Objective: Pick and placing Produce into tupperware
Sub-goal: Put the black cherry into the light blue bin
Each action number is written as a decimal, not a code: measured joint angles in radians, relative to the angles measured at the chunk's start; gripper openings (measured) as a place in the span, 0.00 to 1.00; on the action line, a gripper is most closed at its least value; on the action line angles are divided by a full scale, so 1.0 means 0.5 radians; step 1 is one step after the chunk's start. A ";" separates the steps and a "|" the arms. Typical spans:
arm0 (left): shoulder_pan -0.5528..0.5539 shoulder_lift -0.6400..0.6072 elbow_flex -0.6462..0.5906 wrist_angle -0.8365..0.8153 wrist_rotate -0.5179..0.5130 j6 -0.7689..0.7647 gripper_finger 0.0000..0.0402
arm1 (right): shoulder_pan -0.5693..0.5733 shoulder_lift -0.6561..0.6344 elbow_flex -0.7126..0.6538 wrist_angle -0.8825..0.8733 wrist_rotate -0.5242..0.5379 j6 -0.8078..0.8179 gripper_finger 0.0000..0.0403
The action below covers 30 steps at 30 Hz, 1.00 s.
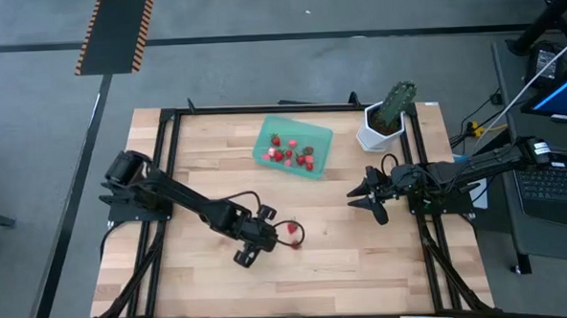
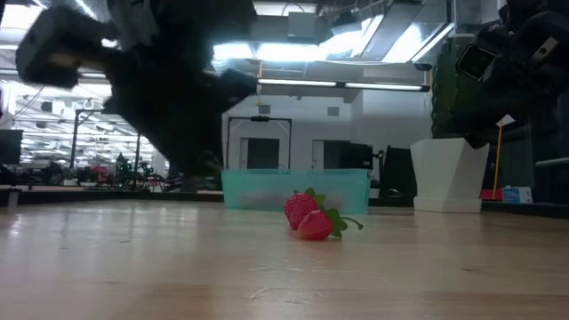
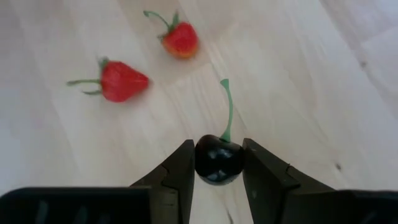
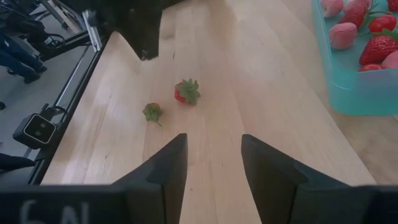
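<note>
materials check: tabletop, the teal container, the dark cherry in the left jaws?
Tabletop: looks like pale wood, matte, with visible plank seams and grain. Container: translucent teal plastic, smooth, since the berries show through its wall. Cherry held by the left gripper: glossy black skin with sharp highlights and a uniform green stem; probably a plastic replica, though it could be real.

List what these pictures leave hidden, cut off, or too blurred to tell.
- Low view: the left arm is a dark blur, so its gripper and the black cherry it holds cannot be seen there.
- High view: the berries in the teal container are too small to count.
- Right wrist view: the picture's edge cuts off the container.
- Left wrist view: the frame crops the left gripper.
</note>
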<state>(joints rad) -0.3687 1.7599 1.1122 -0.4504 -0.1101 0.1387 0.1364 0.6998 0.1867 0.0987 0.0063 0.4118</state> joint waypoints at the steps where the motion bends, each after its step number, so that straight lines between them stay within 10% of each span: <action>1: 0.000 -0.025 0.000 -0.002 0.000 -0.005 0.26 | -0.001 0.000 0.001 0.000 0.000 0.001 0.38; 23: -0.002 -0.394 0.001 -0.303 -0.090 -0.209 0.26 | -0.001 0.001 0.000 -0.014 0.000 0.008 0.38; 30: -0.002 -0.593 -0.354 -0.006 -0.284 -0.343 0.26 | -0.001 0.001 0.000 -0.015 0.000 0.005 0.38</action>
<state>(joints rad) -0.3695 1.4633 0.9351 -0.4536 -0.2519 -0.0329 0.1360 0.7002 0.1867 0.0914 0.0063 0.4145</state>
